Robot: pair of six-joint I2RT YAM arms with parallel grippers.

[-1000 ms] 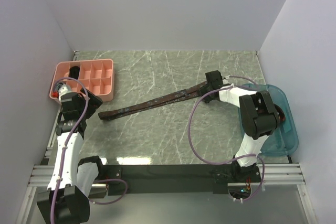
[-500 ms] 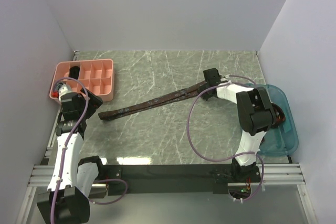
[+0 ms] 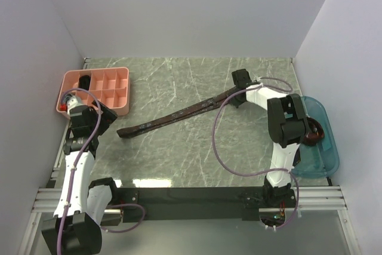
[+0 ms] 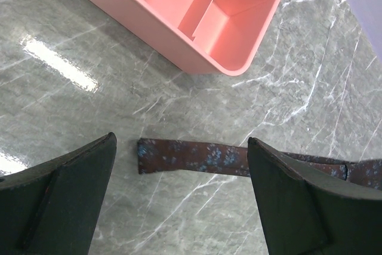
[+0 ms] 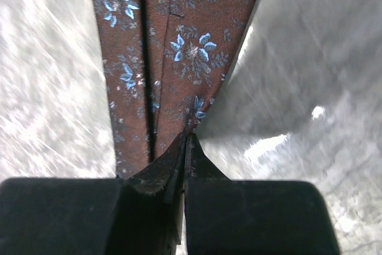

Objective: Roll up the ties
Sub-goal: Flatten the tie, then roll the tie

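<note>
Top external view: one long tie [image 3: 179, 114], brown-maroon, lies flat on the table [image 3: 179, 159] as a slanting strip. Its low end is at the near left and its high end at the far right. The right gripper [image 3: 240, 82] sits on that far end, with the arm reaching out from beside the teal bin [image 3: 325, 159]. Something dark lies in the bin, half hidden by the arm, and I can't tell what it is. A purple cable [image 3: 216, 141] loops from the right arm down toward its base.

The right wrist view settles the grip. The right gripper [image 5: 185, 147] has its fingertips pressed together on the pointed tip of the tie [image 5: 173, 46], with the blue-flowered fabric spreading away from them across the table.

On the left side, the left gripper [image 3: 100, 117] is near the tie's other end, just in front of the pink tray [image 3: 122, 108]. One far-left compartment of the tray holds a small dark object that is too small to make out. In the left wrist view the left gripper [image 4: 179, 207] has its fingers [image 4: 59, 195] spread wide, gripping nothing. The tie's blunt end [image 4: 191, 156] lies on the table between them, and a corner of the tray [image 4: 227, 64] is beyond it, apart from the tie.
</note>
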